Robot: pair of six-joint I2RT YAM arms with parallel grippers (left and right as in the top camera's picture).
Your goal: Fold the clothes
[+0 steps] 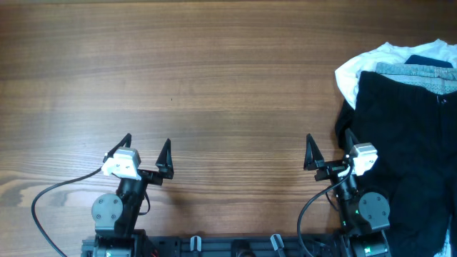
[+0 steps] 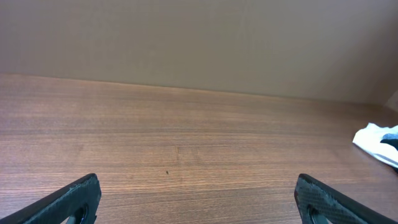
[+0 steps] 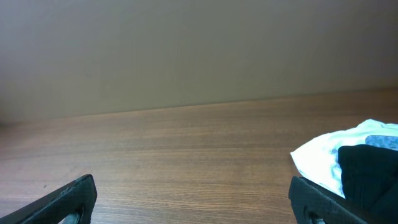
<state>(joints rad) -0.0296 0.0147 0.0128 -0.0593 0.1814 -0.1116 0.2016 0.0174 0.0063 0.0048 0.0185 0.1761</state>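
Note:
The black shorts (image 1: 403,135) lie in a heap at the table's right edge, with a grey speckled waistband (image 1: 418,73) at the top; they also show in the right wrist view (image 3: 370,168). My left gripper (image 1: 146,151) is open and empty at the front left, far from the shorts; its fingers frame bare wood (image 2: 196,199). My right gripper (image 1: 330,148) is open and empty at the front right, its right finger at the shorts' left edge; its fingers frame bare wood (image 3: 193,199).
A white shirt (image 1: 371,61) lies under the shorts at the back right, also in the right wrist view (image 3: 320,158) and the left wrist view (image 2: 376,140). The wooden table (image 1: 214,86) stretches left. A plain wall stands behind it.

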